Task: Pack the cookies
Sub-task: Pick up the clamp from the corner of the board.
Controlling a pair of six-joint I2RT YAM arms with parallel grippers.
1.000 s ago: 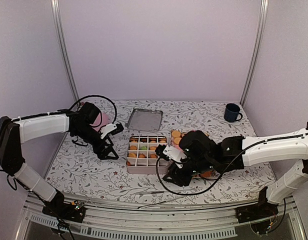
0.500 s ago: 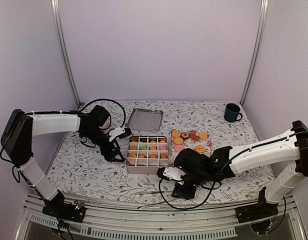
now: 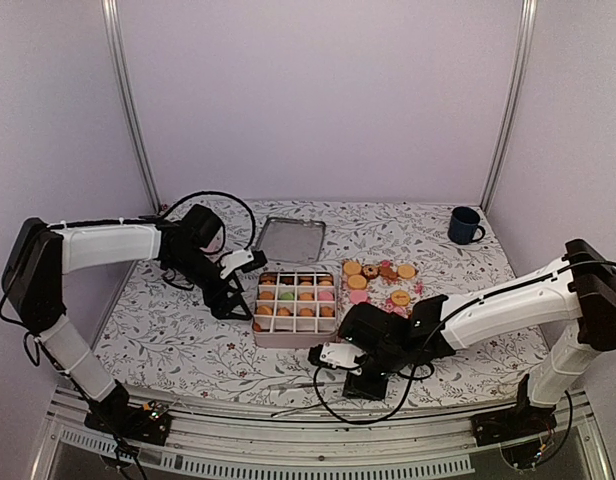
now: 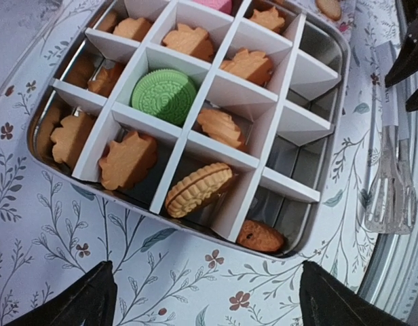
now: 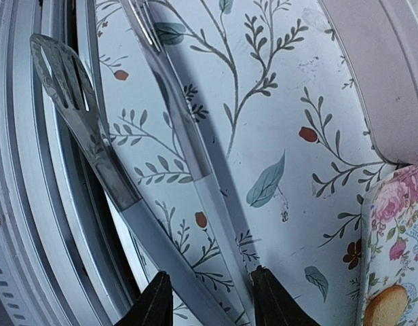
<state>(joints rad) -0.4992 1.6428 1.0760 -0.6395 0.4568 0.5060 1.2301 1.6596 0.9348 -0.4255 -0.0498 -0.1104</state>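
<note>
Cookies (image 3: pixel 293 295), mostly orange with one green (image 4: pixel 167 96), lie in a divided tin (image 4: pixel 327 75); some compartments on its near side are bare. More cookies (image 3: pixel 383 275) lie on a floral plate (image 3: pixel 373 305) to the tin's right. My left gripper (image 3: pixel 236 300) is open and empty beside the tin's left wall; in the left wrist view its gripper (image 4: pixel 209 305) hangs just above the cloth. My right gripper (image 3: pixel 353 383) is low at the table's front edge. In the right wrist view this gripper (image 5: pixel 212 302) is open, with its fingers on either side of the metal tongs (image 5: pixel 188 149).
The tin's lid (image 3: pixel 288 238) lies behind the tin. A dark blue mug (image 3: pixel 465 225) stands at the back right. The tongs (image 3: pixel 308 385) lie along the front edge beside the metal rail (image 5: pixel 26 224). The plate's rim (image 5: pixel 399 224) is close to the right gripper.
My right arm has come down over the tongs. My left gripper has moved right, up to the tin's left side.
</note>
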